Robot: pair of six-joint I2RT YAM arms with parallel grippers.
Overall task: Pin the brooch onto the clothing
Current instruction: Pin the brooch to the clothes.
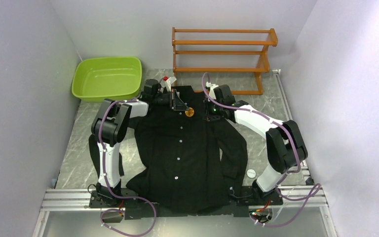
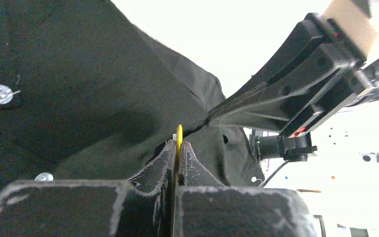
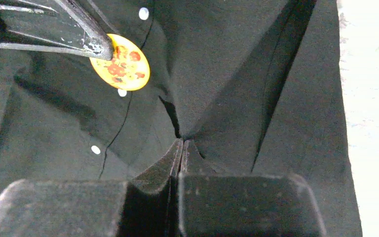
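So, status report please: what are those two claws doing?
Left gripper shut on brooch, over the clothing. Right gripper shut on clothing, pinching a fold. No obstruction seen.

Counting in top view: 1 large black long-sleeved button-up shirt (image 1: 187, 153), showing at least 5 small white buttons (image 1: 180, 141) down the front. 1 round shiny orange-amber brooch (image 1: 189, 112). 2 white-and-black robot arms (image 1: 111, 123) reaching in, each w/ 1 black two-finger gripper: left gripper (image 2: 178, 144), right gripper (image 3: 181, 144). Sitting farther back: 1 lime-green plastic basin (image 1: 103, 97), 1 orange-brown wooden rack (image 1: 222, 43) w/ 3 tiers. 1 small white disc (image 1: 251, 173).
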